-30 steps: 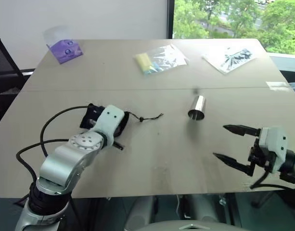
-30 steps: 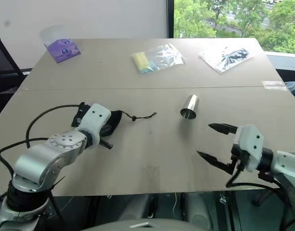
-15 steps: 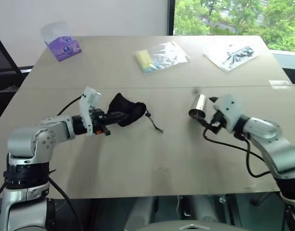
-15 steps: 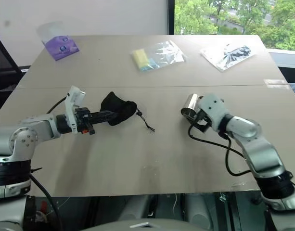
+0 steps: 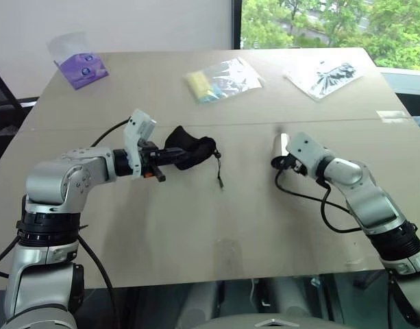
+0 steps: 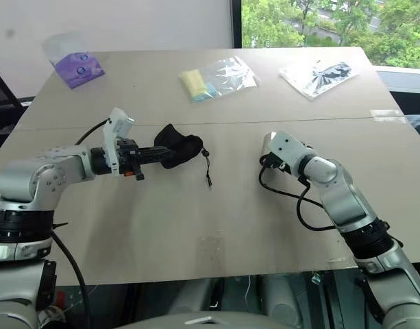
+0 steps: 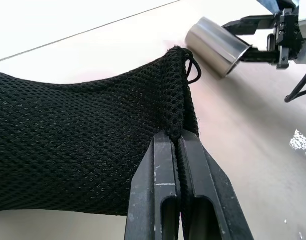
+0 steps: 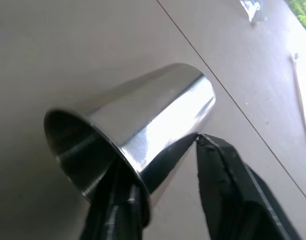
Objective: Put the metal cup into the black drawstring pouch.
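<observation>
The left gripper is pinching the black drawstring pouch by a fold of its mesh fabric, its fingers pressed together on the cloth, and is holding it lifted just above the tabletop. The pouch's thin cord is dangling from the side facing the cup, reaching down toward the tabletop.

Across from it, the metal cup is lying on its side on the tabletop, open mouth toward the right gripper. One finger of that gripper is lying along the outside of the cup's wall, and the other is at the rim; whether they are actually clamping the wall I cannot tell. Cup and pouch are well apart.

At the far side of the tabletop are lying a purple packet with round white labels too small to read, a clear bag holding something yellow, and a clear bag with a black pattern.
</observation>
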Robot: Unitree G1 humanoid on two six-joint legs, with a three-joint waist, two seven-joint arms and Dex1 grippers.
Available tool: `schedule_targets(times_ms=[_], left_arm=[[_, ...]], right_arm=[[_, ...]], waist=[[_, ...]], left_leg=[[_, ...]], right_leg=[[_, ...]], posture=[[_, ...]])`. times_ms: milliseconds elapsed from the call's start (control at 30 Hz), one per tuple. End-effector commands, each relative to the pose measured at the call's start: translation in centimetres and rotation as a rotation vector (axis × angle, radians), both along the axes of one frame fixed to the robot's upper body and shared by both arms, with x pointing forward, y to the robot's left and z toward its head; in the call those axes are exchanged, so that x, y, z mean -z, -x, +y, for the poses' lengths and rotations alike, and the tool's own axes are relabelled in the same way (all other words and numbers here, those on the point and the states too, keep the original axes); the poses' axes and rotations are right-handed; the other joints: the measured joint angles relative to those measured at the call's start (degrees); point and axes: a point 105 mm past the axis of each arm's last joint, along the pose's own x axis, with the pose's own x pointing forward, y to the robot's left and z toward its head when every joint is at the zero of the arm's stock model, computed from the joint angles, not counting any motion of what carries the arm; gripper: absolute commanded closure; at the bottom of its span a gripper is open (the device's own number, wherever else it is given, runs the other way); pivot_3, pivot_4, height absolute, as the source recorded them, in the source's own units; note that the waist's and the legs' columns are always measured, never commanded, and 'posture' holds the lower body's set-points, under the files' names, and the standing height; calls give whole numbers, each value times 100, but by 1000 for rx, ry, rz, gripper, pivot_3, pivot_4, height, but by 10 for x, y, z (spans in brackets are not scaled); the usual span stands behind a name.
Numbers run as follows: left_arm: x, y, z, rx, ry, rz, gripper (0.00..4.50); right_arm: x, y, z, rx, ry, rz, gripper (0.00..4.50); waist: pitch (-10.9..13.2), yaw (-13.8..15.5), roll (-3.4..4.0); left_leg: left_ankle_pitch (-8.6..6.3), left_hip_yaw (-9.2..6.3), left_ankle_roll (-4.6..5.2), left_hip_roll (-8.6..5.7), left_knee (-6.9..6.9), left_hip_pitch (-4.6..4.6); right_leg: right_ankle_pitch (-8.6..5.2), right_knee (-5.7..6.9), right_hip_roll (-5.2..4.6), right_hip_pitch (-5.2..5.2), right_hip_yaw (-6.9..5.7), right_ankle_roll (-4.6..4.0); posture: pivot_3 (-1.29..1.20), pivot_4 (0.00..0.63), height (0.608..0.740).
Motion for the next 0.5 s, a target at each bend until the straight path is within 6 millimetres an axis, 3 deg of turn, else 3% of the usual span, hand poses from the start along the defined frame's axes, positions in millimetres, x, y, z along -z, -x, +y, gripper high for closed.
schedule_targets(times_ms=[33,167,333,500], left_arm=[[-15,2,-5,8,3,-56,4500],[-16,-1,-8,-18,24,-32,4500],[-11,-3,-21,-19,-4,-24,4500],[-13,-5,-31,-13,14,-29,4500]], right_arm=[[-22,2,9,-58,-29,-65,4463],[-45,20,35,-182,-253,-26,4463],[-67,57,89,-434,-484,74,4463],[-64,56,108,-452,-497,82,4463]], waist=[[0,-16,0],[0,-43,0],[0,-76,0],[0,-65,0]], left_leg=[[0,1,0,0,3,0],[1,3,-2,0,16,3],[2,-1,-3,1,33,1],[2,-5,-3,-2,54,0]], right_leg=[[0,7,0,-3,2,0],[0,29,1,-4,6,0],[0,38,1,-2,4,0],[1,44,1,4,0,1]], posture=[[0,150,740],[0,150,740],[0,150,740],[0,150,740]])
